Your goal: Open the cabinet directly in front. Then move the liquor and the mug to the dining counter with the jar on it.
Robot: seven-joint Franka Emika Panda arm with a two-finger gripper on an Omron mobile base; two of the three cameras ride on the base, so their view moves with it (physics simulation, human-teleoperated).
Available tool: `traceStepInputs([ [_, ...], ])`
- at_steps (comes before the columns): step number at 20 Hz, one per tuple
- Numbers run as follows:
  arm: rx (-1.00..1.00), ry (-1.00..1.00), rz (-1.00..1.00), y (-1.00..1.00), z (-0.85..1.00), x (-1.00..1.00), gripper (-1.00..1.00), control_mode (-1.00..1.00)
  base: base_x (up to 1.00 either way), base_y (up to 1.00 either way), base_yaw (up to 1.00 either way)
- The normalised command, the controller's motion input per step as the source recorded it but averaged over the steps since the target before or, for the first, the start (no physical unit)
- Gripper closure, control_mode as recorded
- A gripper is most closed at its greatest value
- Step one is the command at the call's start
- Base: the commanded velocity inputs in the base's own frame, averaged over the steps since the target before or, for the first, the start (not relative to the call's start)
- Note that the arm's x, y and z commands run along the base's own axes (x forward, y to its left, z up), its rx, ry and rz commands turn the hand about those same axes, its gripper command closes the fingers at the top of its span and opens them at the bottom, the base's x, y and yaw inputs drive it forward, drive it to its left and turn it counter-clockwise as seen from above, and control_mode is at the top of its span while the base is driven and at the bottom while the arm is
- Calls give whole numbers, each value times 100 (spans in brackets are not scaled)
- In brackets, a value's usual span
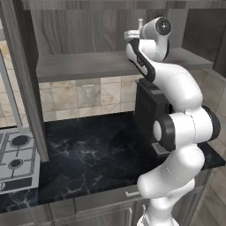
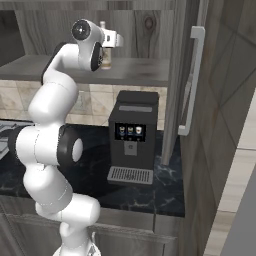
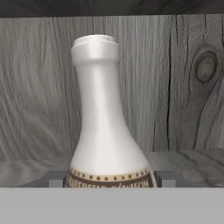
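Note:
The cabinet (image 2: 142,70) stands open, and its grey wood shelf (image 1: 84,64) is bare on the left. The liquor (image 3: 105,122), a pale white bottle with a brown patterned band, stands upright on the shelf before the wood-grain back wall. Its neck (image 2: 102,25) pokes up behind my hand. My gripper (image 3: 110,179) is level with the bottle's upper body, with one finger tip (image 3: 57,179) against its left side and the other against its right. The mug, the dining counter and the jar are out of view.
A black coffee machine (image 2: 131,135) stands on the black marble counter (image 1: 88,150) right under the shelf and my arm. The cabinet's right door (image 2: 200,100) hangs open with its silver handle. A gas hob (image 1: 15,159) lies at the left.

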Motion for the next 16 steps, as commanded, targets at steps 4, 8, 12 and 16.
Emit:
traceStepInputs([
  [4, 0, -1, 0, 0, 0, 0, 100, -100, 0, 0, 0],
  [8, 0, -28, 0, 0, 3, -18, 100, -100, 0, 0, 0],
  [12, 1, -23, 0, -1, 10, -16, 100, -100, 0, 0, 0],
  [16, 0, 0, 0, 0, 0, -6, 100, -100, 0, 0, 0],
])
